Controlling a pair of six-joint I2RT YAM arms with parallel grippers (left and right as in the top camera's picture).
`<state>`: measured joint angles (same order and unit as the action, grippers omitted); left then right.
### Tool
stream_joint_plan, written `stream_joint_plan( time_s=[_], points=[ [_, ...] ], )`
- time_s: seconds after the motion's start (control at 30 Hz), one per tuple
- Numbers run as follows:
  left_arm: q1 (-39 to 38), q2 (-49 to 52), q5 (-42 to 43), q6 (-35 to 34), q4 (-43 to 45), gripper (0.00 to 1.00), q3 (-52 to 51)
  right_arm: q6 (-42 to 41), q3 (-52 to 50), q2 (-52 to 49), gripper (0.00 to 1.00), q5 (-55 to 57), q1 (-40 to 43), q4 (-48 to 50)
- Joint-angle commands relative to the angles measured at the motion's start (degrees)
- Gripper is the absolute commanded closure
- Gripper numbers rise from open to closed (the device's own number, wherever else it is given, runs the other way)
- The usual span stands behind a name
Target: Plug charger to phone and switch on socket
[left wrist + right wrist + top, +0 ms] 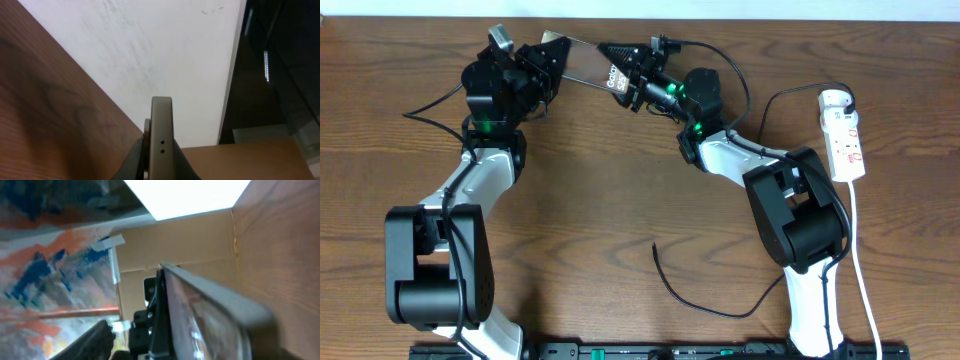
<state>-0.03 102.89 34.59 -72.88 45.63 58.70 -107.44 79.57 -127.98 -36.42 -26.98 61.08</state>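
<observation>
the phone (582,62) is off the table (570,200), held up near the far edge, left of its middle, between the two claws. the left gripper (548,62) is clamped tight on the plain end, and its wrist view shows the phone's thin edge rising from between the pads. the right gripper (632,82) sits at the lettered end. its jaws look parted, one finger standing off the glass, though that view is too close and blurred to be sure.

the charger (705,305) is not in the phone. its free plug tip (656,246) lies on the bare wood towards the near edge, well apart from the phone, and the cable loops away behind the right arm.

the socket (847,135) lies along the right edge, untouched by either claw. its switch is too small to read.

by my reckoning the phone is merely presented. fetching the tip, plugging it in and switching on the strip are all left to do.
</observation>
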Motion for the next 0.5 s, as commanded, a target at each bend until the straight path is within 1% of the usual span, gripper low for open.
stream_joint_plan(
  time_s=[0.0,0.13,0.23,0.33,0.37,0.47],
  points=[
    [-1.7,-1.4,3.5,-1.1,1.2,0.92,0.3,0.3,0.9,0.3,0.23,-1.2,-2.5,-0.2],
    [-0.9,-1.4,3.9,-1.1,1.2,0.93,0.3,0.3,0.9,0.3,0.14,-1.2,-2.1,0.0],
    [0.4,-1.4,4.5,-1.1,1.2,0.93,0.3,0.3,0.9,0.3,0.09,-1.7,-1.5,0.1],
    [3.1,-1.4,7.0,-1.2,1.2,0.93,0.3,0.8,0.9,0.3,0.03,-2.8,-0.7,0.3],
    [5.0,-1.4,8.8,-1.2,1.2,0.93,0.3,1.3,0.9,0.3,0.01,-3.4,-0.1,0.3],
    [9.4,-1.4,12.9,-1.4,1.2,0.93,0.3,1.9,0.9,0.3,0.01,-4.6,1.0,0.4]
  ],
)
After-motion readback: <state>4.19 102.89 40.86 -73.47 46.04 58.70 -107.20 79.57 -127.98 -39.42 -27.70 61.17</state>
